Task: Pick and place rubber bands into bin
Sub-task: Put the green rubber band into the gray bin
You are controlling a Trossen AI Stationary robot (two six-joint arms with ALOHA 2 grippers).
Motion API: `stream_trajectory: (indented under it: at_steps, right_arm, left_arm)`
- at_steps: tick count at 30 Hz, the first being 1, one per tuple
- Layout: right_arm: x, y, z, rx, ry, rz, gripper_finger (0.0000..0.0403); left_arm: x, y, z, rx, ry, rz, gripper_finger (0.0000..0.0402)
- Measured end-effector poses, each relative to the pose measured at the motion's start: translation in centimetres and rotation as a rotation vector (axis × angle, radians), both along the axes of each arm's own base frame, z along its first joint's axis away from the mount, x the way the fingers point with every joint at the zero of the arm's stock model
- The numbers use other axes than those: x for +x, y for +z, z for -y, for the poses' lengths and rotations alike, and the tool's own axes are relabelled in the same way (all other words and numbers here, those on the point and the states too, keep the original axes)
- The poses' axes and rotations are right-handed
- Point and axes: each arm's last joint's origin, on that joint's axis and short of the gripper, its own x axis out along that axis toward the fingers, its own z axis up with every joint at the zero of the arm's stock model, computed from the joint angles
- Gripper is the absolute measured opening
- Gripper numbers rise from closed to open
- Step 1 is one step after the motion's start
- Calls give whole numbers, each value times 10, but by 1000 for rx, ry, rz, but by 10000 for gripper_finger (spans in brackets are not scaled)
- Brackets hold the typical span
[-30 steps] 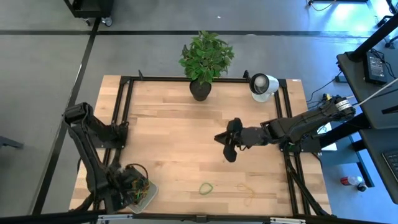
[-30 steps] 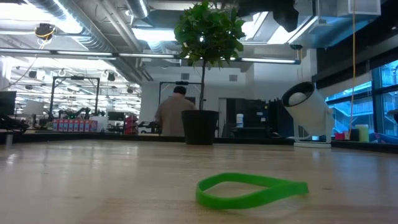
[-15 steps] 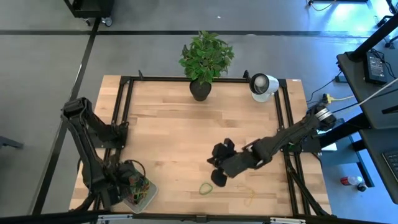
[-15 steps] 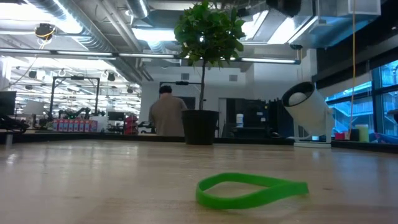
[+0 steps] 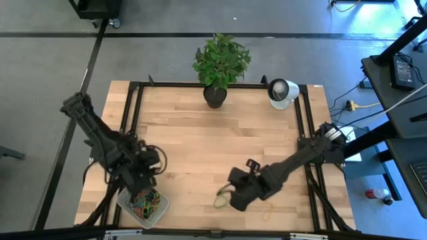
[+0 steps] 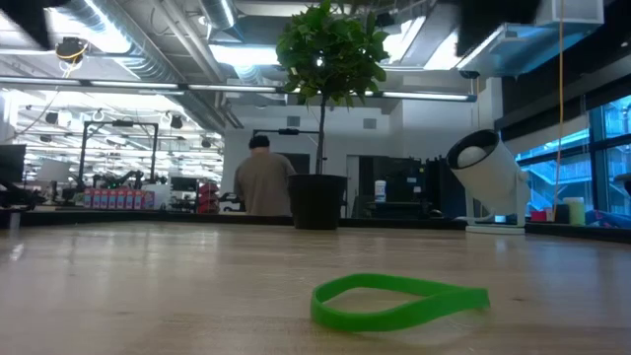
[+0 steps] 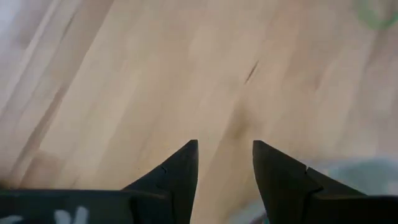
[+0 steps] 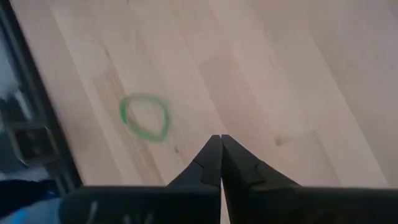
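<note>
The right gripper (image 5: pixel 233 195), fingers pressed together and empty, hangs just beside a thin green rubber band loop (image 5: pixel 221 199) lying on the pale wooden counter (image 5: pixel 193 140). The left gripper (image 5: pixel 148 175), fingers parted and empty, sits by the shallow translucent plastic bin (image 5: pixel 157 215) of coloured rubber bands (image 5: pixel 144 201).

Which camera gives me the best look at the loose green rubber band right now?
The low view: the green rubber band lies close and sharp on the table, one end curling up. The right wrist view shows its full loop, blurred, ahead of the shut right gripper. The high view shows it tiny. The left wrist view misses it.
</note>
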Motion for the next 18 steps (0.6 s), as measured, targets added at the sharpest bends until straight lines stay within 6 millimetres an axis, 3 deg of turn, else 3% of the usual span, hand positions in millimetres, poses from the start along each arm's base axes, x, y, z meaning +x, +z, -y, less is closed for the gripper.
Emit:
stream_trajectory:
  at_steps: [8, 15, 18]
  right_arm:
    - [-64, -28, -16, 10, -7, -63, 3]
    - [-121, -55, -6, 114, -67, -19, 6]
    - [-138, -58, 1, 141, -63, -2, 8]
  left_arm:
    - [60, 3, 4, 2, -165, 254, 145]
    - [111, -11, -1, 58, -286, 315, 145]
    - [135, -23, -4, 75, -367, 330, 145]
